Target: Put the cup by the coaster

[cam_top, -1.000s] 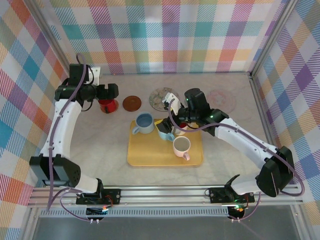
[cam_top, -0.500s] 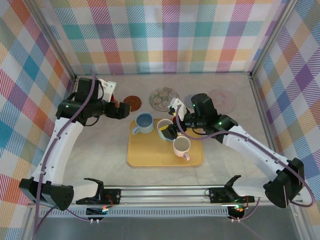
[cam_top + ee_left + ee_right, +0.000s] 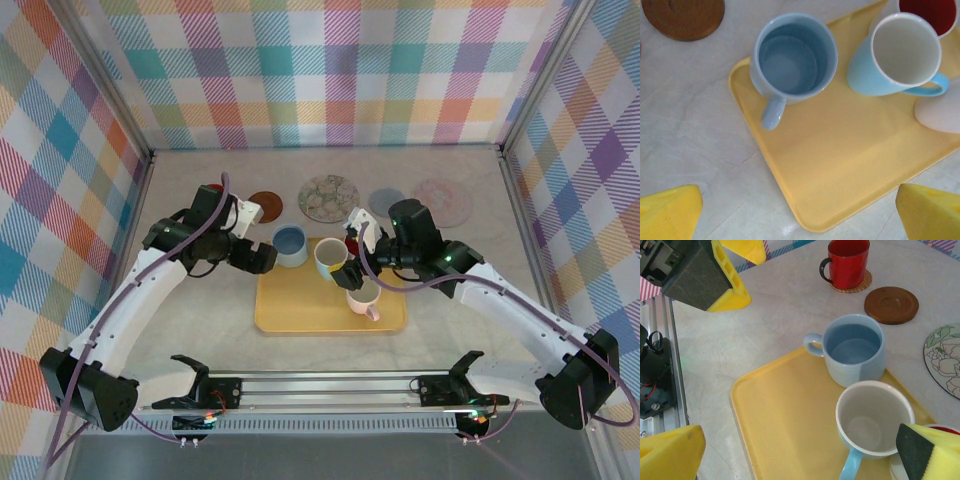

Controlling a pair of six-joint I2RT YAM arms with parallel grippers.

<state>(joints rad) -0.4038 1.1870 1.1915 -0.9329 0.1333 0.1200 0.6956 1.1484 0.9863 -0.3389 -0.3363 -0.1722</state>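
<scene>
A yellow tray sits in the middle of the counter. A blue-grey cup stands upright on the tray's upper left corner. It is empty, and its handle points toward the left tool. Just to its right on the tray stands a light blue cup that is white inside. A pink cup stands lower down, near the tray's right side.

The left tool hangs over the tray's left edge, just beside the blue-grey cup. Its yellow fingers are spread wide apart, and there is nothing between them (just tray and counter far below). The right tool hangs over the tray by the light blue cup and the pink cup. It is spread wide too, and it is not pinching anything.

A row of round coasters lies along the top of the counter. From left to right there is a brown coaster, a flowery coaster, a grey-blue coaster and a pink coaster. The brown coaster is near the blue-grey cup, up and to the left of it, but they do not touch.

In the right wrist view, a red cup stands on a small woven coaster at the top of the frame, off the tray and close to the brown coaster.
</scene>
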